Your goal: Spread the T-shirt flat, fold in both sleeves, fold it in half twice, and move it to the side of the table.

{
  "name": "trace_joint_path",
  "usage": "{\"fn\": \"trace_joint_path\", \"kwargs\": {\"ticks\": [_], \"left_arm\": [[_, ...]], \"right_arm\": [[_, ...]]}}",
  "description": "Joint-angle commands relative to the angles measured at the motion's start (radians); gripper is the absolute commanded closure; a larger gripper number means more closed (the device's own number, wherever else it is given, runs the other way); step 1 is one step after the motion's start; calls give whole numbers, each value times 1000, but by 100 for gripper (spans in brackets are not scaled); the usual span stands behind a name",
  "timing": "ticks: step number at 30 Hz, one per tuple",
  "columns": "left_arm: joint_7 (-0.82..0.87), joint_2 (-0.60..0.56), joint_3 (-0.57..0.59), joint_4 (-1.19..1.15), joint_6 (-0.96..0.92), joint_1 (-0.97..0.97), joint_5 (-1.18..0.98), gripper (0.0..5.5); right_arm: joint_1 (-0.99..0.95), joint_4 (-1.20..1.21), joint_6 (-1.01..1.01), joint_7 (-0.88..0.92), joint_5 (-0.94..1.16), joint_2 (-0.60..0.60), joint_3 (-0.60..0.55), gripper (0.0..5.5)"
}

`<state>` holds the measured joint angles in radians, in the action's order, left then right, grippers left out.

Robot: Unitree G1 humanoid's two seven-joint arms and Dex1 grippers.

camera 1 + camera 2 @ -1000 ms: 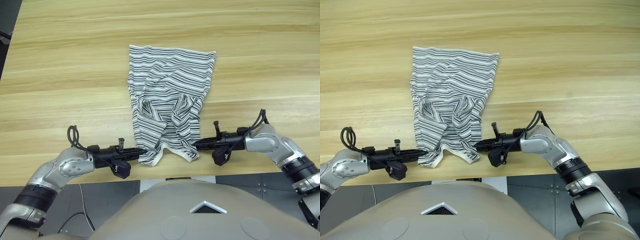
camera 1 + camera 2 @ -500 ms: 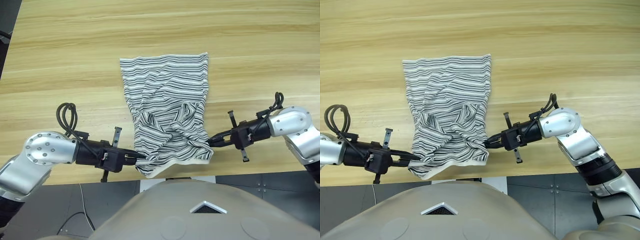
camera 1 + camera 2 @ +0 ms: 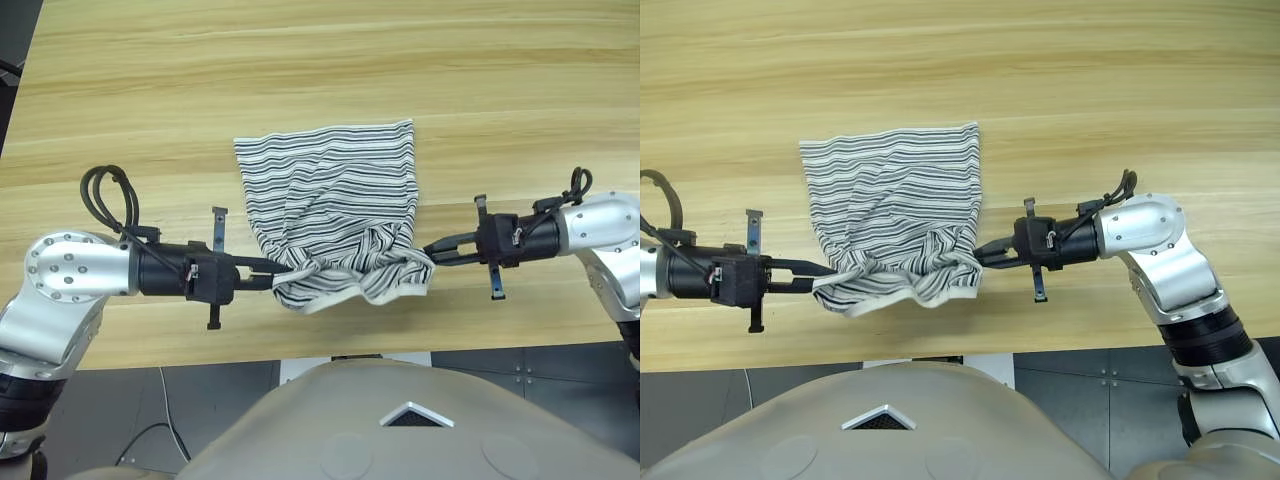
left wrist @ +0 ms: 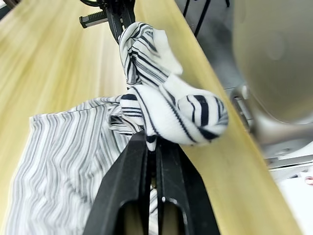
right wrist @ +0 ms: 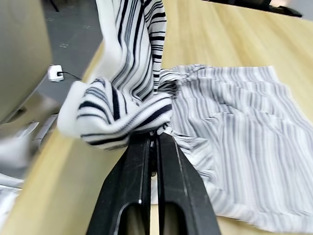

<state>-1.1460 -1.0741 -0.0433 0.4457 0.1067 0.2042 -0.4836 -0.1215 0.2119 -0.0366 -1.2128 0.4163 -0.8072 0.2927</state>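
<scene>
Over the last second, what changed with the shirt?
The left hand and right hand kept gripping the shirt by its near corners, raised them and drew them apart; its far edge slid nearer. The shirt stays crumpled, its far part on the table.

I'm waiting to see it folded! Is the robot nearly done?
Not nearly. Done: both sleeves folded in. In hand: the left gripper and right gripper each pinch the near edge of the crumpled black-and-white striped T-shirt on the wooden table. To do: two folds, moving it aside.
</scene>
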Motion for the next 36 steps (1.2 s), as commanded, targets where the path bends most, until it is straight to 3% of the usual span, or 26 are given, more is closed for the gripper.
{"fn": "trace_joint_path", "kwargs": {"ticks": [1,10,19,23,30,33,36], "left_arm": [[9,64,-5,-117,1,-146,56,539],[157,330,-86,-729,47,-551,319,539],[253,506,-116,-1233,167,-760,461,539],[338,556,-105,-1402,162,-802,502,463],[503,543,-66,-1550,116,-872,549,355],[504,546,-47,-1545,117,-878,544,310],[433,555,-29,-1386,200,-818,496,303]], "right_arm": [[-100,-84,-17,78,-32,87,-40,540],[-311,-425,41,294,-197,327,-44,540],[-451,-866,213,411,-364,522,-13,540],[-486,-1036,303,536,-449,570,-16,459],[-566,-1203,339,728,-528,590,-52,336],[-572,-1226,358,737,-537,597,-58,284],[-563,-1213,394,721,-538,605,-59,250]]}}
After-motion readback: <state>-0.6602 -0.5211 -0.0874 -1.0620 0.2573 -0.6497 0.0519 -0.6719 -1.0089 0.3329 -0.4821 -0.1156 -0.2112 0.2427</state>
